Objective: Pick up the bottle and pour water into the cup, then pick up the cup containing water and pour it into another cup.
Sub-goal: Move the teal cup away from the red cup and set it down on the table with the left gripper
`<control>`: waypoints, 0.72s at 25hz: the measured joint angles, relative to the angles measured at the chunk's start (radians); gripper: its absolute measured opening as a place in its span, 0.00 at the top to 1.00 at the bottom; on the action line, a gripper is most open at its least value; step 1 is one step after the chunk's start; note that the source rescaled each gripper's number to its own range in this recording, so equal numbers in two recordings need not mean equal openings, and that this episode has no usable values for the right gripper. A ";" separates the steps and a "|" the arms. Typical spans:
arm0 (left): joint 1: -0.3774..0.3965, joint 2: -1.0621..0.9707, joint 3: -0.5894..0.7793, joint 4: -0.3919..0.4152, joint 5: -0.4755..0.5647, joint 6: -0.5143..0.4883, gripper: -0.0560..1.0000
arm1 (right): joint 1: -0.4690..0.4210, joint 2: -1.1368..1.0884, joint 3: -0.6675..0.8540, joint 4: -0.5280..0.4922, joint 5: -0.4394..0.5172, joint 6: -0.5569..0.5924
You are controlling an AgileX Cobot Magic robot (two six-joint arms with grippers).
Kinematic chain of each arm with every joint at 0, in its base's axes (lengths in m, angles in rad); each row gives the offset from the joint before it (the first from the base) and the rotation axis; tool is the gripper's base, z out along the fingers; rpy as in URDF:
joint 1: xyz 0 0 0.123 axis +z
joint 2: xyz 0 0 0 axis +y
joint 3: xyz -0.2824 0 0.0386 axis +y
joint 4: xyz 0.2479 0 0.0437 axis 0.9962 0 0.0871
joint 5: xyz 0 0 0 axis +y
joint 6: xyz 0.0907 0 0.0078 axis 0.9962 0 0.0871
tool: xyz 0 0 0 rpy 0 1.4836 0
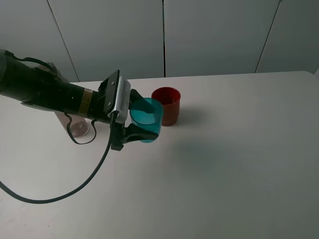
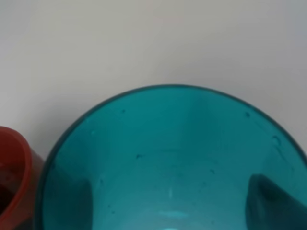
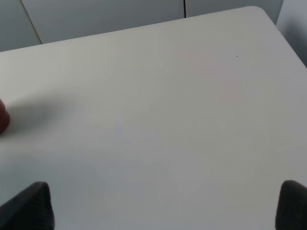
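Note:
My left gripper (image 1: 142, 127) is shut on the translucent teal-blue cup (image 1: 147, 118), holding it about upright just in front and to the left of the dark red cup (image 1: 167, 105). In the left wrist view the teal cup (image 2: 172, 158) fills the frame, with a dark finger (image 2: 271, 203) showing through its wall and the red cup's rim (image 2: 14, 177) beside it. The smoky-grey bottle (image 1: 78, 128) stands behind my left arm, mostly hidden. My right gripper (image 3: 163, 211) is open and empty over bare table; it is out of the exterior view.
The white table (image 1: 224, 174) ends at a grey panelled wall at the back. A black cable (image 1: 75, 189) loops from my left arm down over the table's front left. A sliver of the red cup (image 3: 2, 117) shows in the right wrist view.

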 joint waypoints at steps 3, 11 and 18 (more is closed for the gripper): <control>0.000 0.017 0.002 -0.002 0.002 0.011 0.81 | 0.000 0.000 0.000 0.000 0.000 0.000; 0.000 0.117 0.007 -0.045 -0.044 0.016 0.81 | 0.000 0.000 0.000 0.000 0.000 0.000; 0.000 0.117 0.007 -0.050 -0.052 0.013 0.81 | 0.000 0.000 0.000 0.000 0.000 0.000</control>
